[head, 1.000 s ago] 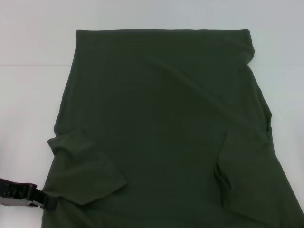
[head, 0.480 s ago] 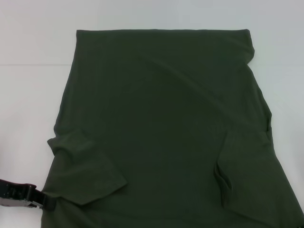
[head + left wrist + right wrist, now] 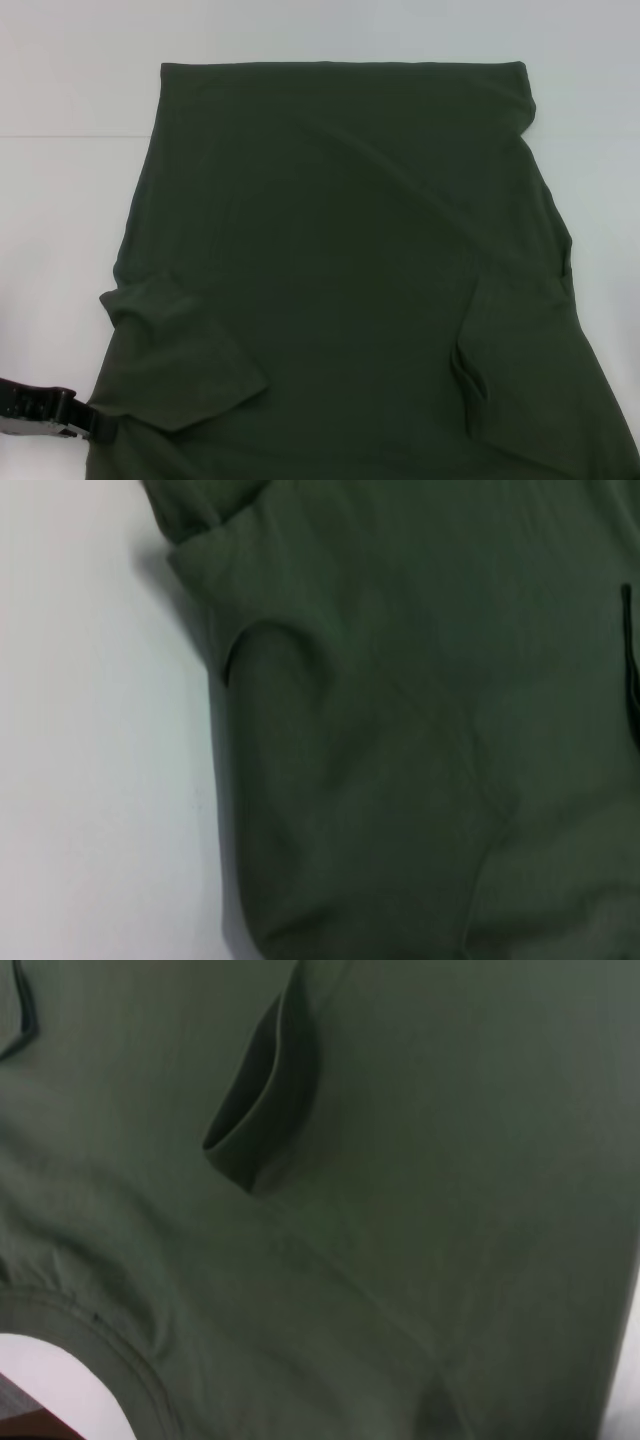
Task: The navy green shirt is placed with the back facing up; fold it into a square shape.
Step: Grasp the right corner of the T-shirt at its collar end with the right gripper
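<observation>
Both sleeves folded in on the navy green shirt [image 3: 350,250]; you still need the lengthwise folds. Left claw [image 3: 95,422] at near-left edge, grip state unclear.

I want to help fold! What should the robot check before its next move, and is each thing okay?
1. Navy green shirt lies spread, plain side up: ok.
2. Both sleeves folded in over the body, left sleeve and right sleeve: ok.
3. Left gripper is at the shirt's near left edge: ok.
4. Left gripper really holds the cloth: cannot tell.
5. Right gripper ready on its side: cannot tell, it is not in view.
6. Shirt folded into a square: not ok, not yet.
</observation>
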Available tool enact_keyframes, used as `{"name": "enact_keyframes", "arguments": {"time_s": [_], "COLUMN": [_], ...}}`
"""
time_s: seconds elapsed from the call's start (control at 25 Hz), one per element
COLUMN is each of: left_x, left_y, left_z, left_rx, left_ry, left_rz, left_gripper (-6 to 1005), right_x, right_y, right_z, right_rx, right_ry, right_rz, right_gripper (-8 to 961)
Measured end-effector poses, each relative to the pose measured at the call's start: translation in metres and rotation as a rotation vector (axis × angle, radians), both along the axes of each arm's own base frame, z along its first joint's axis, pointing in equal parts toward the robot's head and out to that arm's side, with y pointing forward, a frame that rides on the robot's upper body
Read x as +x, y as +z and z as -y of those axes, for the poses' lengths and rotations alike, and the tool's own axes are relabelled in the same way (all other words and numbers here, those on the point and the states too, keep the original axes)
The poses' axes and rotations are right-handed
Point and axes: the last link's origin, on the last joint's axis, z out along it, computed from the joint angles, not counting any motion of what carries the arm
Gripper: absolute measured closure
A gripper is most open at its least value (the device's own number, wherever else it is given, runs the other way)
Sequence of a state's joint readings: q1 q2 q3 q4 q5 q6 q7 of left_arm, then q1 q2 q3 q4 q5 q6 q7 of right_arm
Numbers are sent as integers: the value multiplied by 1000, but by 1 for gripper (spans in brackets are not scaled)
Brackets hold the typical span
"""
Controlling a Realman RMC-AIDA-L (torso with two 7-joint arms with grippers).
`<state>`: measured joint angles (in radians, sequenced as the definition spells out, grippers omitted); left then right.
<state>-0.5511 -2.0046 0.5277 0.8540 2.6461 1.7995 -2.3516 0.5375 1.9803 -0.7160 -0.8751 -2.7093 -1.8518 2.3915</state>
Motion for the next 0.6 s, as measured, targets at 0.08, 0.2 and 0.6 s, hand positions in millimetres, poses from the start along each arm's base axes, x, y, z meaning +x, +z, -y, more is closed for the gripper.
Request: {"name": "enact_keyframes", "arguments": {"time_s": [0.08,0.2,0.6], "left_x": [0,0,0], "left_y": [0,0,0], "left_z": [0,0,0], "left_rx": [0,1,1], "left_ry": [1,2,3], "left_rz": [1,1,1], "left_gripper": [945,945,946], "right_x": [1,3,3], "right_y": [2,6,6], "right_z": [0,0,-1], "right_rx": [3,8,8], "right_ry": [0,-3,-4], "right_rz": [3,11,16], "right_gripper": [9,9,9]}}
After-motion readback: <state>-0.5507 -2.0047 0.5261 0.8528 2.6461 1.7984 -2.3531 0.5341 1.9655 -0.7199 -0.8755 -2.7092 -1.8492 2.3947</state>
